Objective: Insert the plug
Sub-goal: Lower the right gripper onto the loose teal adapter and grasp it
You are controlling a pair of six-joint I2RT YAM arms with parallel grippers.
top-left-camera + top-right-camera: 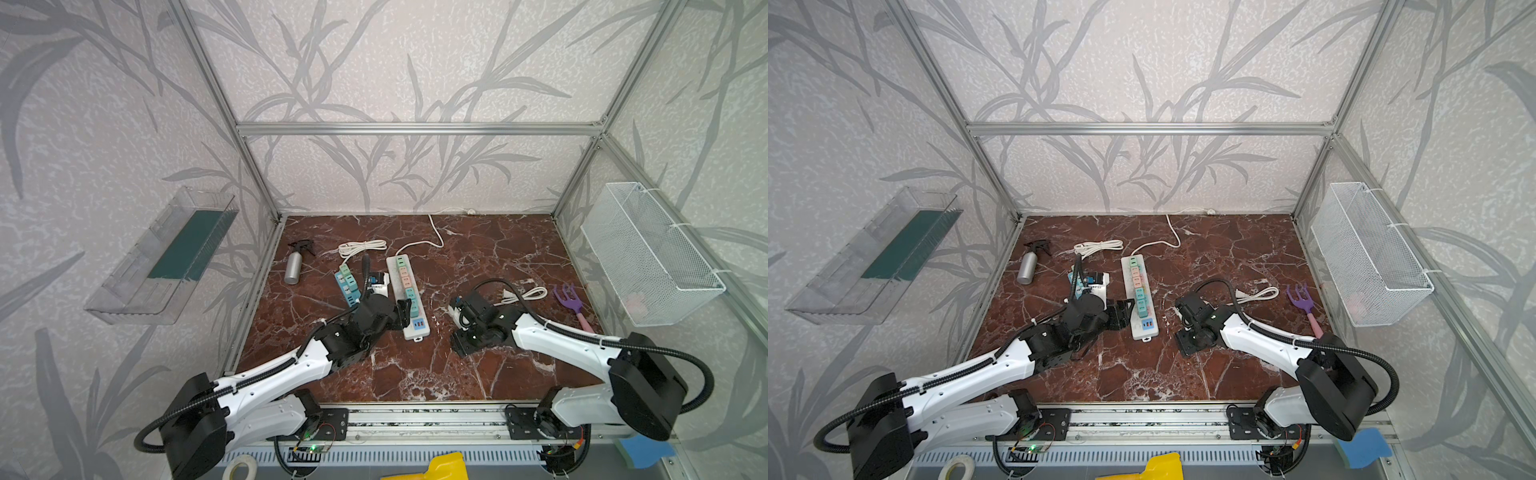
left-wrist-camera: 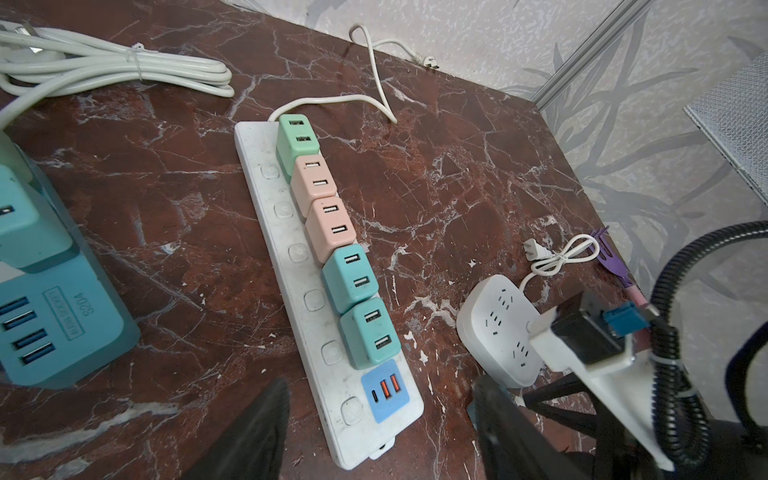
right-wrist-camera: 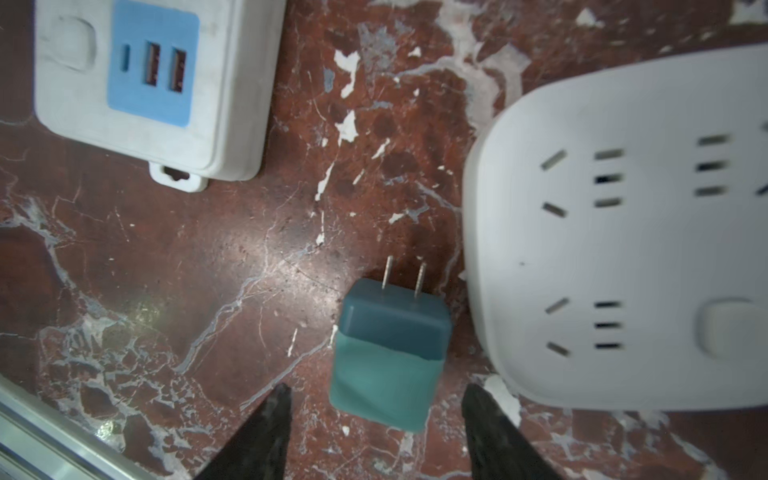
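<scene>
The red marble table [image 1: 498, 257] was seen in both top views, with a wire basket [image 1: 648, 249] hung on the wall at 3 o'clock and a clear shelf [image 1: 166, 257] on the wall at 9 o'clock. Just left of centre a long white strip [image 1: 394, 274] was laid from 12 to 6 o'clock, its row filled by five adapters: one green, two pink, two teal. A blue strip [image 1: 347, 286] lay at its 9 o'clock, partly covered by the left arm. At 3 o'clock of the long strip's near end a rounded white socket block [image 3: 623, 249] was set, its slots uncovered. A spray bottle [image 1: 294, 266] lay toward 10 o'clock, a purple rake [image 1: 567, 297] at the 3 o'clock edge, and a bundled cord [image 1: 361, 246] toward 12. The left gripper [image 2: 380, 386] was held over the long strip's near end, jaws apart and nothing clasped. The right gripper [image 3: 376, 388] was likewise spread, its fingers [image 3: 274, 415] clear of the teal plug [image 3: 390, 353]. That plug lay flat on the marble between the fingertips, just beside the rounded block, prongs pointed away from the gripper. In the top views it was hidden beneath the right wrist.
</scene>
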